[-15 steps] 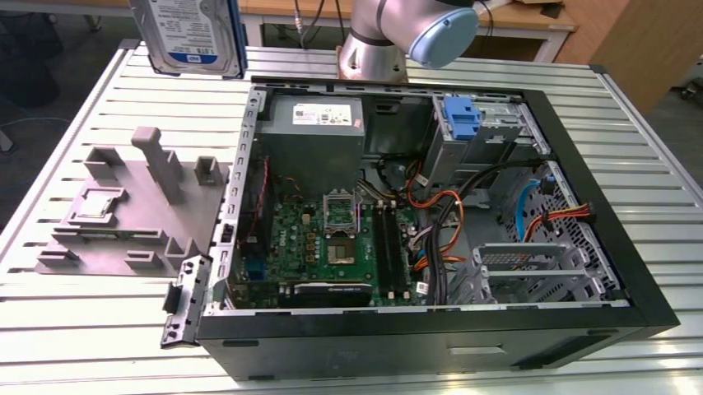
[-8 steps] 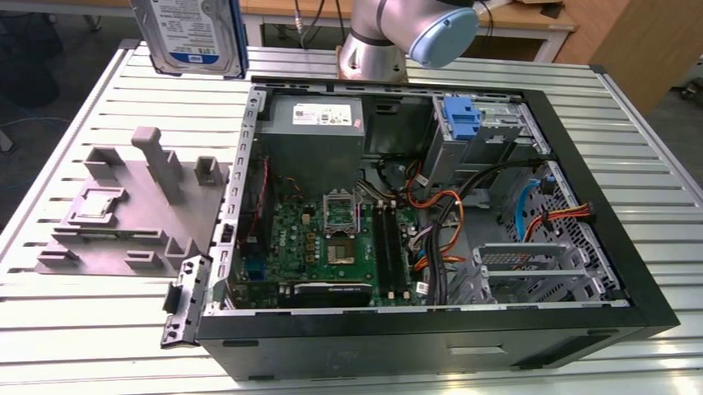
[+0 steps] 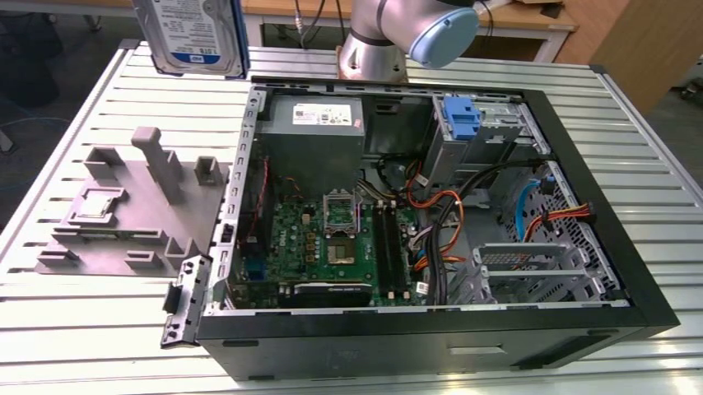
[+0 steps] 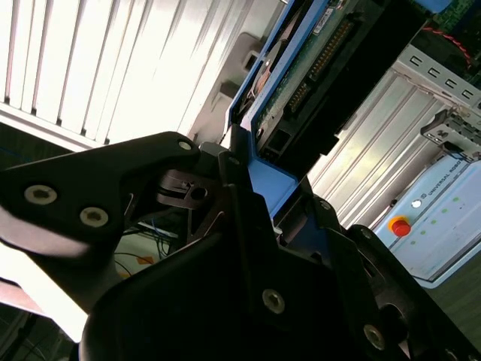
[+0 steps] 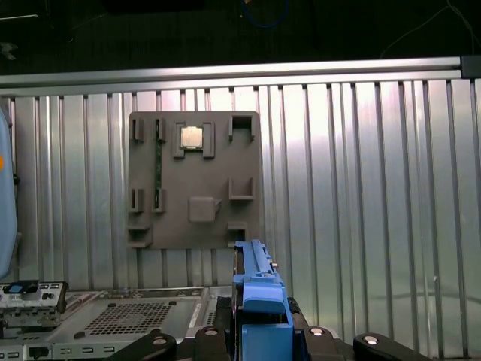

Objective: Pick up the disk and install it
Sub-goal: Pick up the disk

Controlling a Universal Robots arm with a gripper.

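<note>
Claw (image 4: 254, 199), closed narrowly on the blue bracket (image 5: 259, 297) of the disk (image 3: 189, 37), carries it on edge, seemingly so the silver-grey body with its white-and-blue label stays free for a bay, aloft above the slatted counter (image 3: 88, 107), toward its far edge in the exterior view.

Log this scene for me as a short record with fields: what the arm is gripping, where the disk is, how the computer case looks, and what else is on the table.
pincer: shut on the blue bracket of the disk
disk: held in the air outside the case, at the exterior view's upper left, label toward that camera
computer case: lying open on the table, motherboard and cables exposed
blue clip: inside the case, at its far end
grey fixture: on the table, at the exterior view's left of the case
processor chip: seated in the grey fixture
</note>
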